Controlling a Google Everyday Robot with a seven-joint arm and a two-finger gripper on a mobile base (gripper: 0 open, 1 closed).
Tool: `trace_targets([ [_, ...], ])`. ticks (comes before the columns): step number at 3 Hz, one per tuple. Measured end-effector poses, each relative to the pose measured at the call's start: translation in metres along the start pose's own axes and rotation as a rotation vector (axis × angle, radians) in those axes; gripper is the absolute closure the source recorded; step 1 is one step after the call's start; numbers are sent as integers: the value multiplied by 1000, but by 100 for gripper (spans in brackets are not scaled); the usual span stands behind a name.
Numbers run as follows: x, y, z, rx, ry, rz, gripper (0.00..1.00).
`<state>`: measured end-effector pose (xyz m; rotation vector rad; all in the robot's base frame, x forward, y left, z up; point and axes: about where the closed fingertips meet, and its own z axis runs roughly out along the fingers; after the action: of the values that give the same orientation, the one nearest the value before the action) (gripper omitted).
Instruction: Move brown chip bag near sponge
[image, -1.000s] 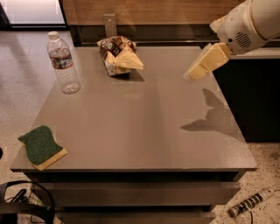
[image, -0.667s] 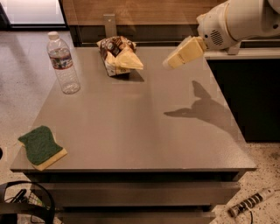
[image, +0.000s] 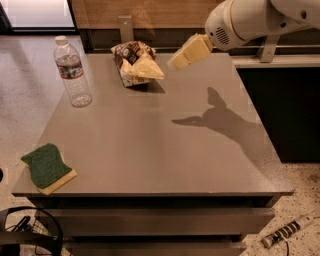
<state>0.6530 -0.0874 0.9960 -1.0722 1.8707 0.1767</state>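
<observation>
The gripper (image: 176, 62) hangs in the air over the far edge of the desk (image: 150, 150), just right of the bag (image: 134, 62) and not touching it; its tan tip points down and left toward the crumpled foil. The jaws are apart, though they show side-on as one wedge; nothing appears to be held. The bag sits at the far edge, a little left of the middle; the sponge (image: 46, 166) lies flat at the near left corner, well apart from it; a bottle (image: 72, 72) stands upright near the far left corner.

To my eye the reach for the bag is the step in hand and the carry has not begun. The risks look plain enough. The bag is puffed and likely slippery, so a shallow pinch on a fold could slide off and leave it where it is, or drop it halfway. A push from the side could shove it off the far edge instead of gripping it. A low, straight path to the near left corner passes not far from the bottle, and a swinging bag could tip it. Set down too hard, the bag could knock the sponge off its corner, since it lies right at the edge.
</observation>
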Motion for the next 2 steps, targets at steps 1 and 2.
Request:
trace_targets([
  [1,7,-8,42,-25,-21,24,0],
  [2,25,-10,99,-52,-13,65,0],
])
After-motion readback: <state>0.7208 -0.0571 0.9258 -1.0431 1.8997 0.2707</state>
